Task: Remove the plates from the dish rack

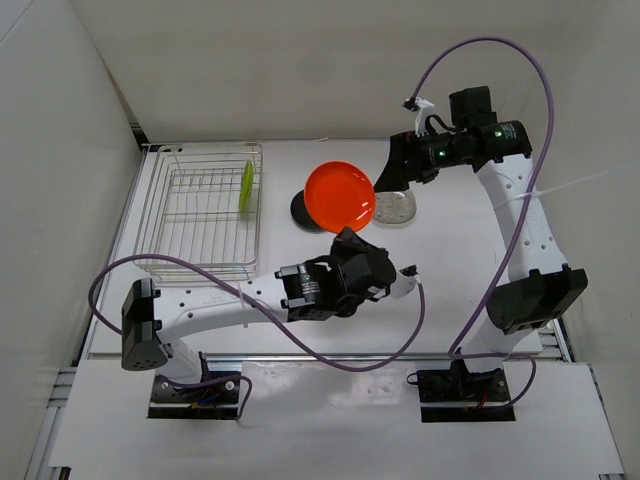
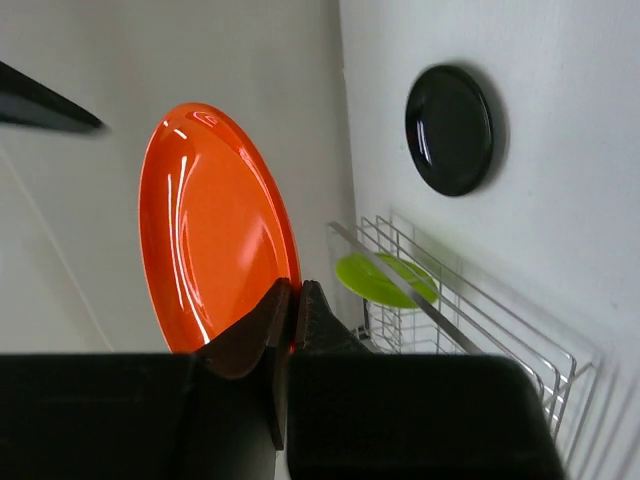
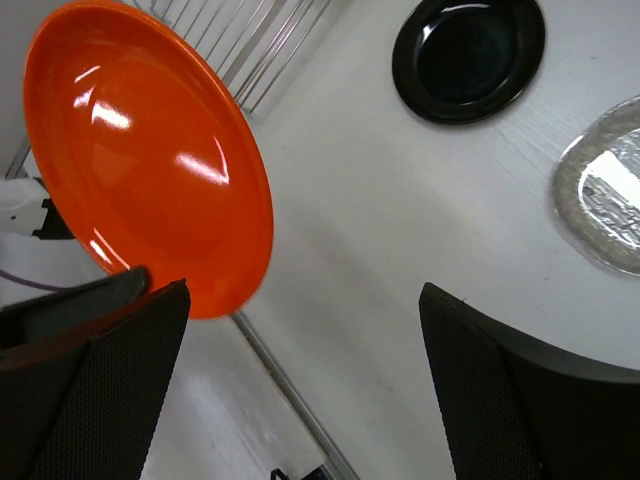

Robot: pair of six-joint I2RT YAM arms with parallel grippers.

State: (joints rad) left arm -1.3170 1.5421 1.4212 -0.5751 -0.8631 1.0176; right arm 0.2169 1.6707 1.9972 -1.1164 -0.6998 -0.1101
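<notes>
Four plates are showing in all: one orange, one black, one clear, one lime green. The orange plate (image 1: 340,195) is hanging over the middle of the table (image 1: 440,262), tilted on edge, because the left gripper (image 2: 290,305) is pinching its lower rim from six o'clock. A rim grip is probably the surest way to lift so shallow a dish out of wire slots. The right gripper (image 3: 302,300) is facing it from two o'clock with jaws spread wide and nothing between them, likely readying to receive it. The black plate (image 1: 297,209) and the clear plate (image 1: 396,208) are lying flat toward twelve o'clock, counting as unloaded. The lime green plate (image 1: 245,187) is standing upright in the single dish rack (image 1: 190,215) at ten o'clock, propped by its wires and waiting its turn.
</notes>
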